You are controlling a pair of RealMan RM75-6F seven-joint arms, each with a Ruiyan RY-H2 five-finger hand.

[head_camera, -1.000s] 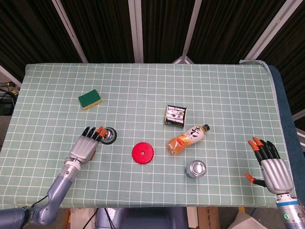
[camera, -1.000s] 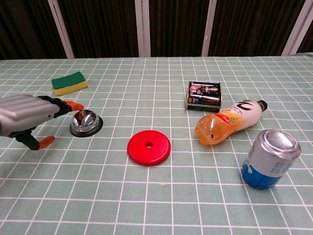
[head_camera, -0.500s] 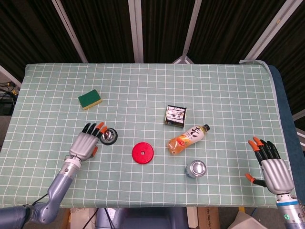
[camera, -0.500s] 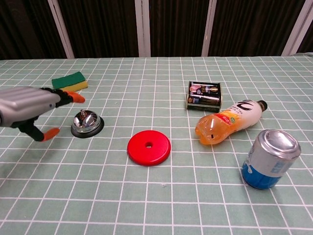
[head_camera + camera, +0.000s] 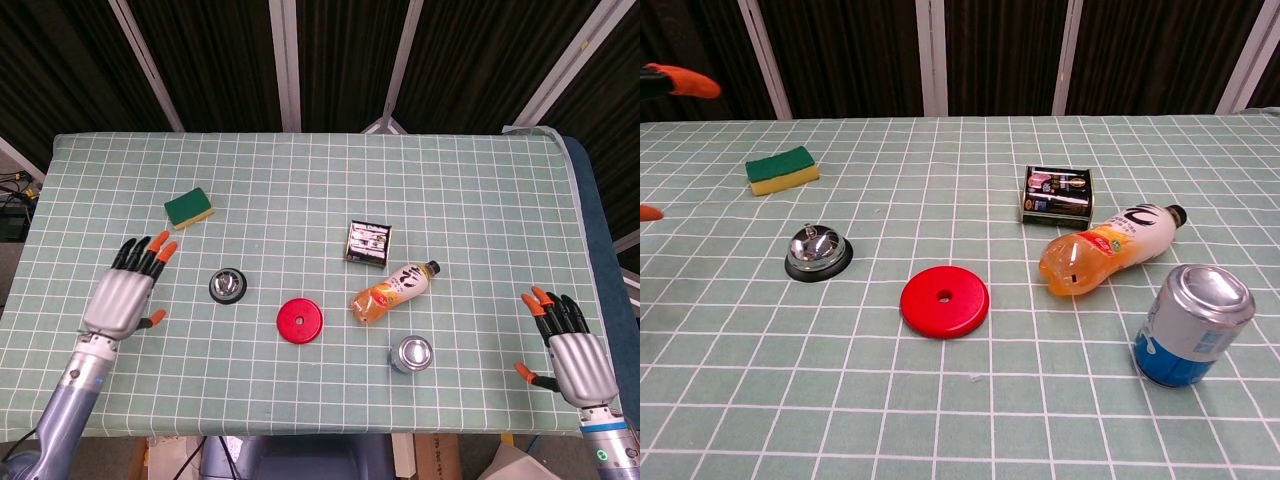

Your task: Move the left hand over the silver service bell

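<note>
- Your left hand (image 5: 120,296) is empty, fingers spread, well left of the round silver service bell (image 5: 228,286).
- Carry it rightward over the bell.

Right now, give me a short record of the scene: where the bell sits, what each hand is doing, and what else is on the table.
bell: silver service bell upright on the green checked tablecloth, untouched
left hand: left hand open, left of the bell, apart from it
right hand: right hand open, near the table's right edge
near bell: flat red disc, green and yellow sponge
</note>
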